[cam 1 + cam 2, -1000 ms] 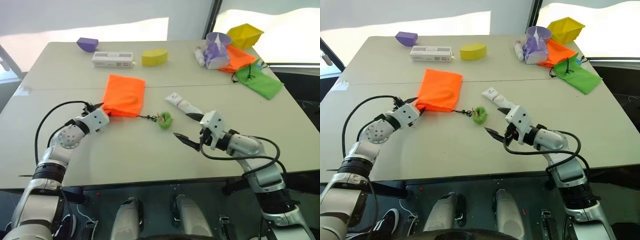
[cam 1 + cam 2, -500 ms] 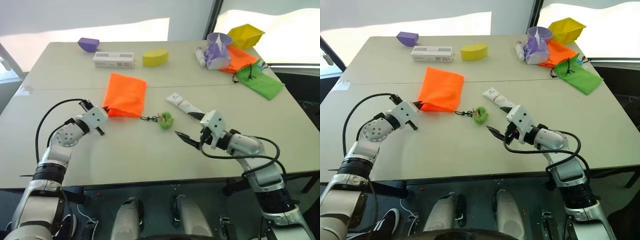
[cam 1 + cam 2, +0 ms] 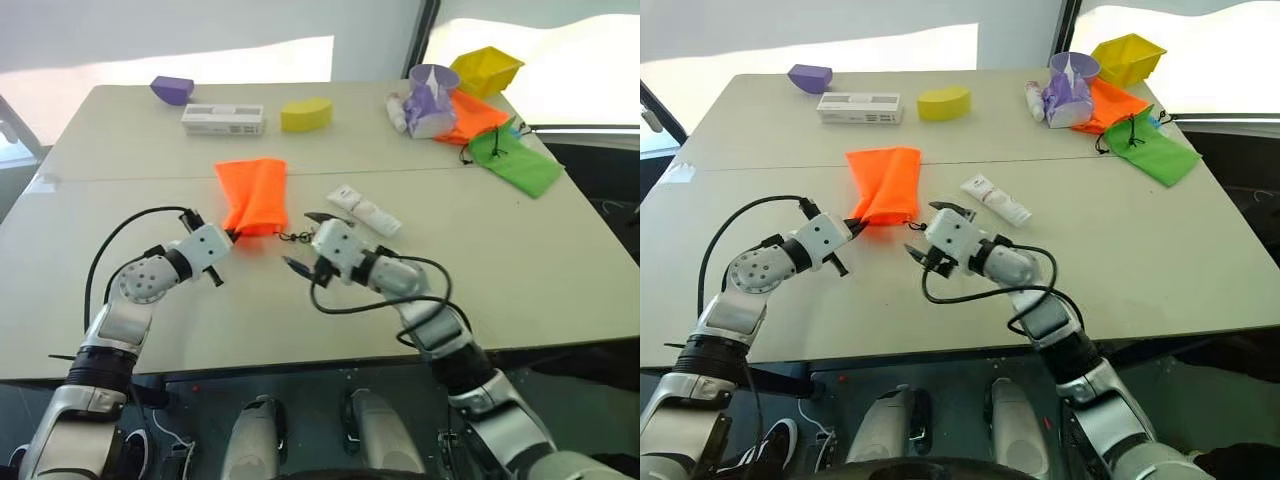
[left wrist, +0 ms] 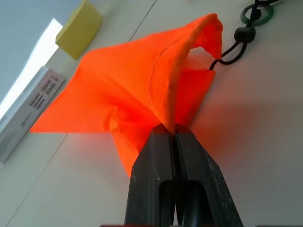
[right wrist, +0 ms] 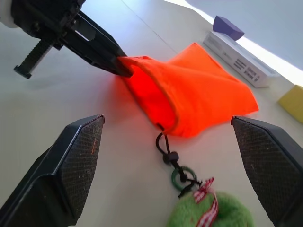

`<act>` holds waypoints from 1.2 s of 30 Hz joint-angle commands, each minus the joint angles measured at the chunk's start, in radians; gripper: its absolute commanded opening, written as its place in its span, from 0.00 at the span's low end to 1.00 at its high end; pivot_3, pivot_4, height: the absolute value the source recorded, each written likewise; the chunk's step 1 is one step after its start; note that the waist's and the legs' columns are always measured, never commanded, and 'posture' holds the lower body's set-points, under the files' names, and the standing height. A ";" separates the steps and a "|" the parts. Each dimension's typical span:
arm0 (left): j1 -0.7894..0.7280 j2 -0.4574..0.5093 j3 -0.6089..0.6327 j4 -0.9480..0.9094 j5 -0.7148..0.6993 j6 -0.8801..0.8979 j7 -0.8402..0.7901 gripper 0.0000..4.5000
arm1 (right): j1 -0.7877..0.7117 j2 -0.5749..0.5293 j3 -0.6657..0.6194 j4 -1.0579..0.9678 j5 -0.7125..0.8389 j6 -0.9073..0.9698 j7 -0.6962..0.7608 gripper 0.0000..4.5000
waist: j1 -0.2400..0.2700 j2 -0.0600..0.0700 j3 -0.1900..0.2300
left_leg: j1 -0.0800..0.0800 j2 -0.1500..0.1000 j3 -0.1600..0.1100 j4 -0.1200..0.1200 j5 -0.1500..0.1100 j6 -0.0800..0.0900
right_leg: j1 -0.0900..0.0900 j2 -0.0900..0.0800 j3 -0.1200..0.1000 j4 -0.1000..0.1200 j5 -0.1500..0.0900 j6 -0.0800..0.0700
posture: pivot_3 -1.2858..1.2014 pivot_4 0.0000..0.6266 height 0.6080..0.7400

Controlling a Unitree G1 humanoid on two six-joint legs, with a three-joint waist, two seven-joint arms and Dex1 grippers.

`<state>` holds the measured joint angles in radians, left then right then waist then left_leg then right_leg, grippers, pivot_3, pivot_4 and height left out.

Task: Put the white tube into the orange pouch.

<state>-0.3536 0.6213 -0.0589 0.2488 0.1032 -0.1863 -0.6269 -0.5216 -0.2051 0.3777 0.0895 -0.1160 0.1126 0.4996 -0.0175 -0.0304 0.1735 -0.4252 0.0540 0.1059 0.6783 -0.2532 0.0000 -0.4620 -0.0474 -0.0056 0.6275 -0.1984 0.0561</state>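
Observation:
The orange pouch (image 3: 255, 195) lies mid-table, bunched narrow, with its near edge lifted. My left gripper (image 3: 232, 236) is shut on that near edge, and the fabric (image 4: 132, 90) rises from between its closed tips. My right gripper (image 3: 303, 242) stands open just right of the pouch's mouth, above the black cord (image 5: 168, 153) and the green pompom (image 5: 208, 213). Nothing is between its fingers (image 5: 75, 161). The white tube (image 3: 364, 210) lies flat on the table just behind and to the right of the right gripper.
Along the far edge are a purple block (image 3: 173, 89), a long white box (image 3: 223, 119) and a yellow block (image 3: 307, 114). At far right stand a purple cup (image 3: 432, 95), a white bottle (image 3: 397, 110), another orange pouch (image 3: 470, 115), a lime-green pouch (image 3: 515, 160) and a yellow bin (image 3: 487, 70).
My left gripper closed on the pouch's near edge and drew it right and slightly toward me, bunching the fabric. My right gripper swung left, from beside the tube to the pouch's mouth, still open.

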 commanded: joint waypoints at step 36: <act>0.169 0.043 0.077 -0.540 -0.447 0.499 -0.252 0.00 | -0.275 0.059 -0.046 0.417 -0.125 -0.241 -0.080 0.01 | -0.028 0.001 0.001 | 0.001 0.006 -0.001 0.000 0.000 0.000 | -0.001 0.002 0.001 0.001 0.000 0.000 | 0.52 0.24 1.00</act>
<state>-0.1976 0.6494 0.0156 -0.2487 -0.3267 0.3080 -0.8529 -0.7931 -0.1237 0.3644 0.5517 -0.2517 -0.1356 0.4170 -0.0455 -0.0299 0.1740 -0.4245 0.0598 0.1051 0.6778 -0.2529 -0.0005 -0.4631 -0.0450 -0.0050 0.6289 -0.1984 0.0560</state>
